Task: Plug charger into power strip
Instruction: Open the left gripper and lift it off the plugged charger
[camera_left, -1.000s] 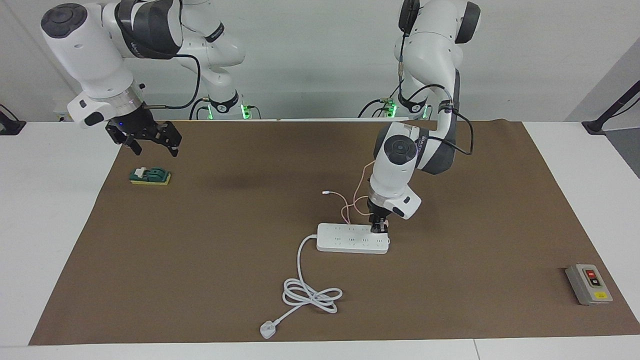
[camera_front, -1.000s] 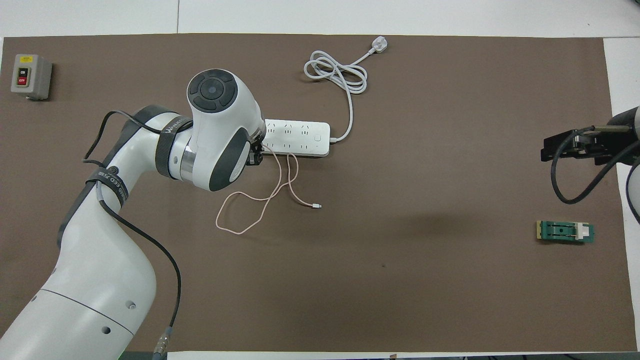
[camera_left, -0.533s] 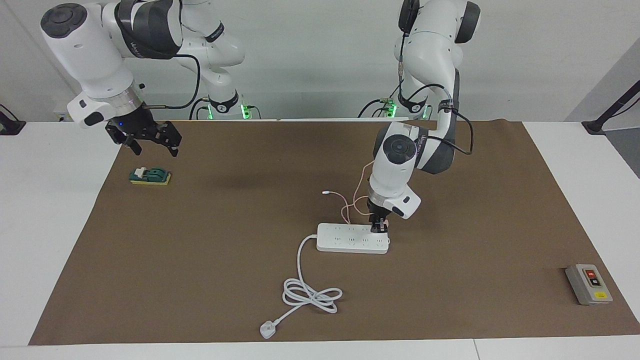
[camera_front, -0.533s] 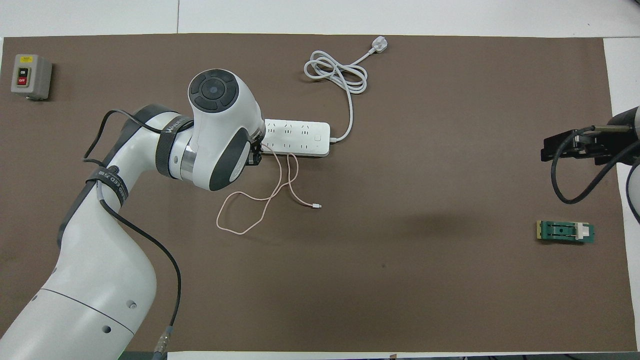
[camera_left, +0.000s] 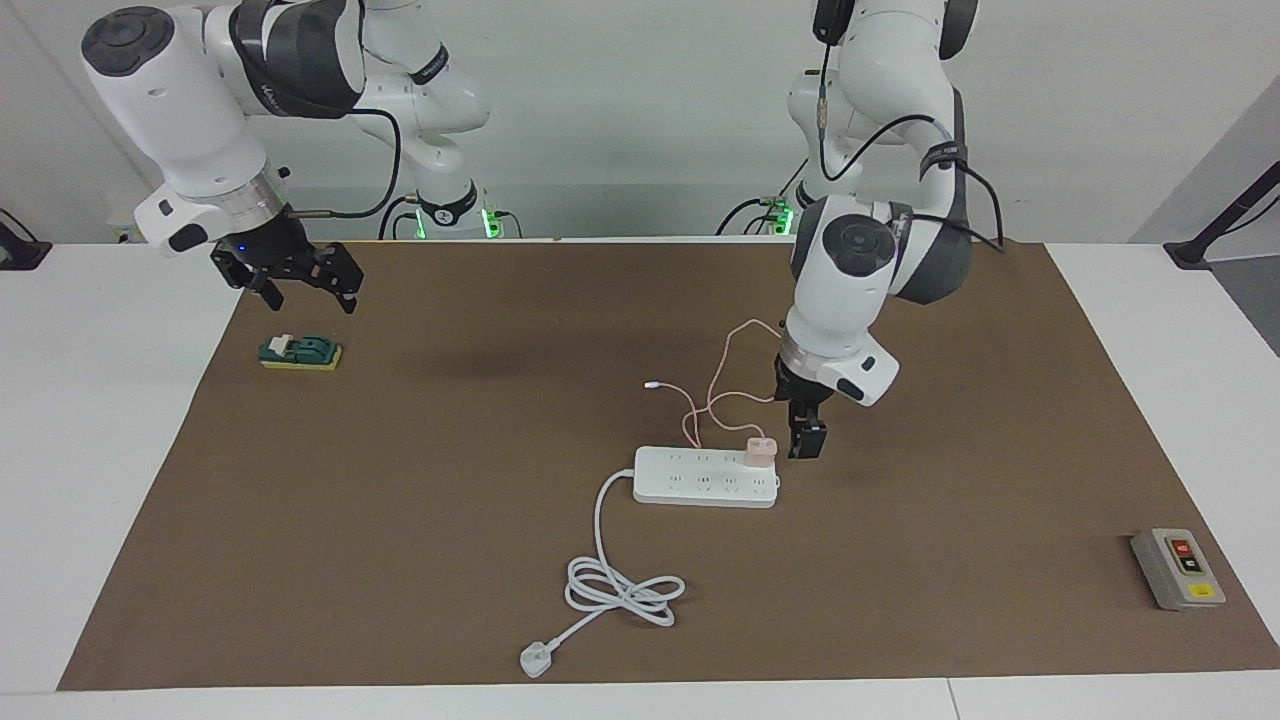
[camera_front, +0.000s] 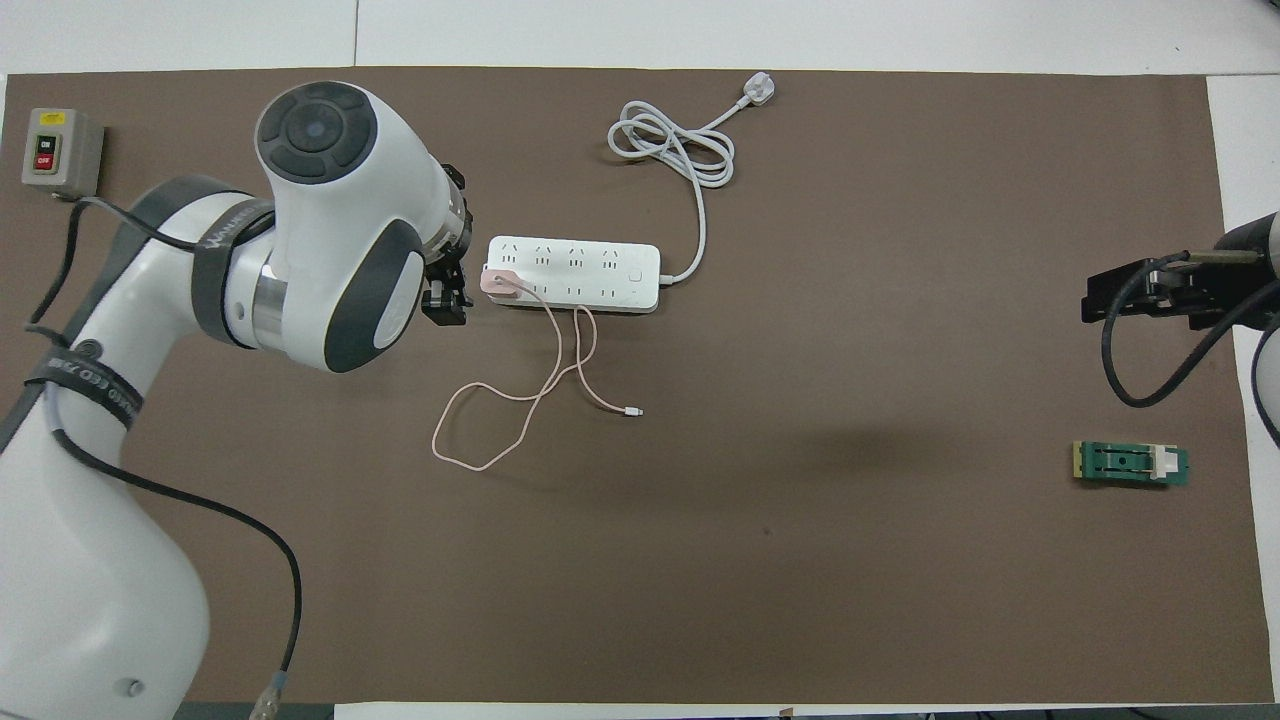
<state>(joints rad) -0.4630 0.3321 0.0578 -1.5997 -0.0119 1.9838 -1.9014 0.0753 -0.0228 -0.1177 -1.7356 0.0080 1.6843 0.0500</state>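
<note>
In the facing view we see the charger (camera_left: 761, 451) standing upright on the power strip (camera_left: 706, 477), at the strip's end toward the left arm's end of the tabletop, its pink cable (camera_left: 716, 385) trailing off toward the robots. The left gripper (camera_left: 806, 437) hangs just beside the charger and apart from it, holding nothing; we cannot make out here how its fingers stand. The right gripper (camera_left: 300, 283) hovers empty with its jaws apart near the green-and-yellow block (camera_left: 300, 351), and that arm waits.

In the overhead view the charger (camera_front: 499, 284) sits on the last outlet of the power strip (camera_front: 574, 275), at the corner nearer the robots, and the cable (camera_front: 520, 408) loops over the brown mat toward them. The left gripper (camera_front: 446, 298) is off to the side of the strip, clear of the charger.

We judge the plugging done, as the charger stands unsupported on its outlet. How deeply the prongs are seated we cannot tell. What seems left is only for the left arm to pull away.
</note>
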